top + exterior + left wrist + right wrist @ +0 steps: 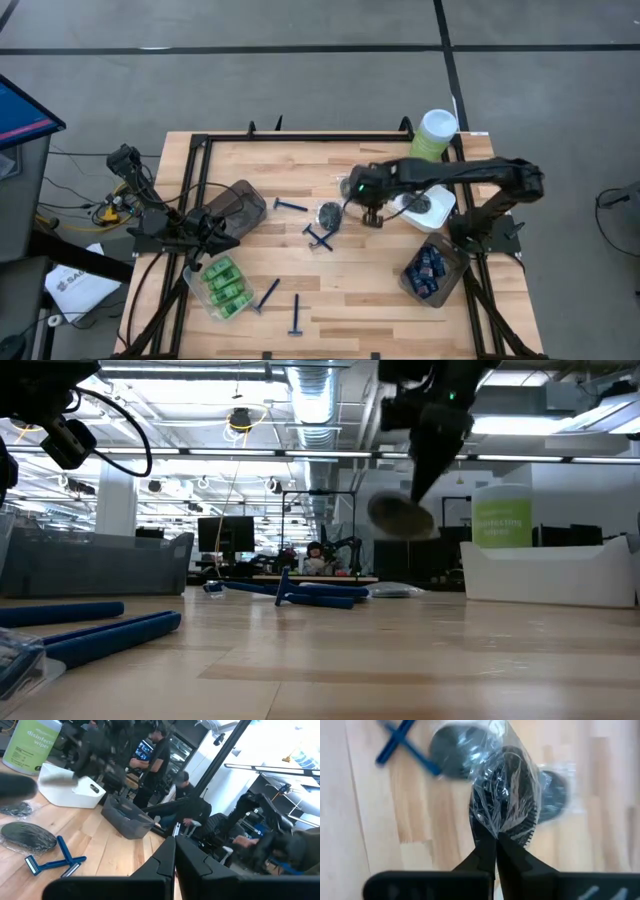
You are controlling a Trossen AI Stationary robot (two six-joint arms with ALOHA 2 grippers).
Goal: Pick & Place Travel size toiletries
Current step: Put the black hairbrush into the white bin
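**Inspector:** Nearest the table-level camera, two blue-handled plastic razors point(90, 628) lie flat on the pale wooden table point(350, 290). State of the right gripper point(496, 836)?

**Assistant:** Pinched tight on the clear wrapper of a dark round flat item point(512, 805), which hangs clear of the boards above mid-table. Two more dark round wrapped items point(451, 750) lie below it, beside a crossed pair of blue razors point(320, 238).

**Inspector:** Left gripper point(175, 862)?

**Assistant:** Fingers pressed together, nothing between them. It hovers at the table's left side, by a smoky plastic tub point(240, 203).

**Inspector:** Remaining toiletries?

**Assistant:** Bright green mini bottles point(226, 285) sit in a clear tub at front left. Small dark-blue packs sit in a smoky tub at front right. Single razors lie at the front centre point(296, 315) and behind the middle point(291, 206).
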